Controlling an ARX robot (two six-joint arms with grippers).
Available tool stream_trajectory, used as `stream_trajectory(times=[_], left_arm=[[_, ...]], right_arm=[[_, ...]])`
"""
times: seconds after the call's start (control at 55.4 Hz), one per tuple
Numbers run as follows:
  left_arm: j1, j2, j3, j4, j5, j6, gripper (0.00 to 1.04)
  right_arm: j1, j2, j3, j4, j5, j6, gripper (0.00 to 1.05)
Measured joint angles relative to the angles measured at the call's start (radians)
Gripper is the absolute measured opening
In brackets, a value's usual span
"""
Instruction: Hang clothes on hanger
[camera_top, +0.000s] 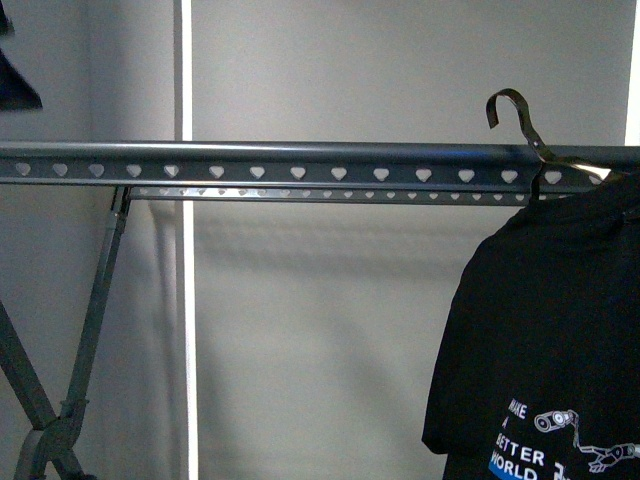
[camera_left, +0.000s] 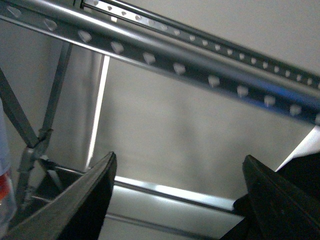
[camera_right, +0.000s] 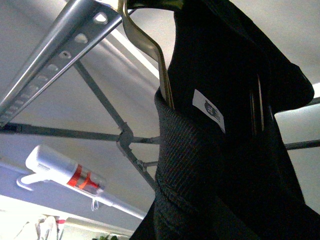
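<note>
Black T-shirt (camera_top: 560, 320) up at the rail (camera_top: 300, 160)!
Coat hanger (camera_top: 520, 115) hook pokes above it; left pincer (camera_left: 178, 165) spread wide, right pincer unseen.

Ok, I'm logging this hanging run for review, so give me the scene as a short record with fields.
rail: rack rail, dark grey, horizontal, row of heart-shaped holes
clothes: black T-shirt, hanging on the right in the front view, white print low down
coat hanger: coat hanger, thin metal, hook showing above the rail; seating unclear
label: white label inside the neck
left gripper: left gripper, jaws open, empty, above the rail
right gripper: not visible
</note>
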Motion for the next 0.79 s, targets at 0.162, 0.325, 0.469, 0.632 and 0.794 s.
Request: stream_trajectory(times=[0.162,0.325,0.469,0.632,0.794], left_arm=[[-0.047,-0.136,-0.318,0.146,-0.008,0.163,0.50],[-0.039,-0.211,-0.509,0.221,-0.026,0.204,0.25],[-0.039,-0.289,-0.635,0.272,-0.025,0.213,0.02],[-0.039,-0.367,-0.743,0.299,-0.024,0.221,0.04],[-0.039,-0.441,-0.826,0.304,-0.024,0.222,0.04]], right_arm=[[0.024,0.077,0.092,-0.016,0.050,0.085,0.05],[0.034,0.148,0.178,-0.031,0.103,0.179,0.05],[0.056,0.190,0.207,-0.049,0.139,0.200,0.05],[0.055,0.216,0.159,-0.013,0.162,0.204,0.05],[0.057,0.188,0.008,0.108,0.245,0.124,0.22]])
